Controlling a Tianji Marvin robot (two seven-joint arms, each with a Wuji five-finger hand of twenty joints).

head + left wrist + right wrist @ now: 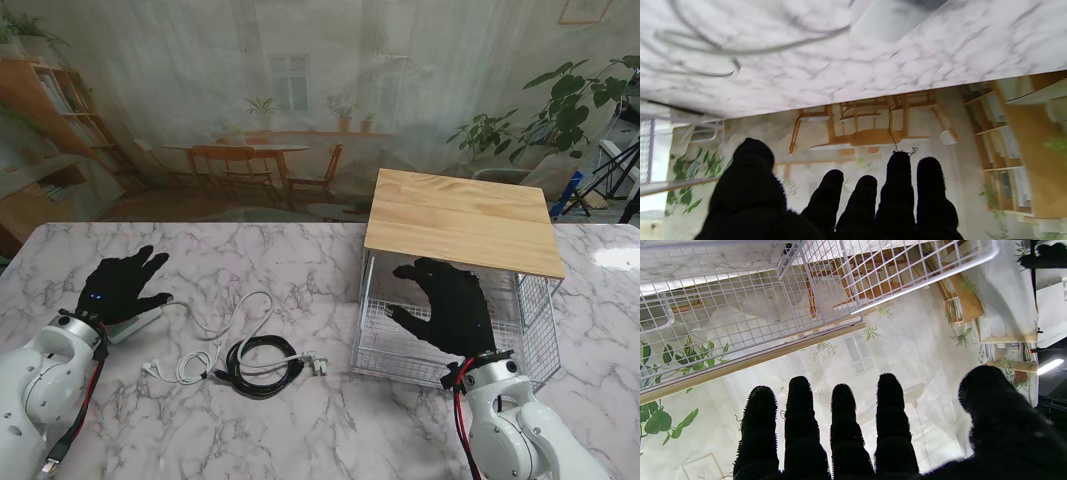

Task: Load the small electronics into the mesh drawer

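We see the left hand (pixel 122 285) spread wide near the marble table's (pixel 330 420) left edge, holding nothing. The right hand (pixel 450 305) hovers splayed over the pulled-out mesh drawer (pixel 385 350). A white cable (pixel 215 330) and coiled black cable (pixel 262 365) lie mid-table.
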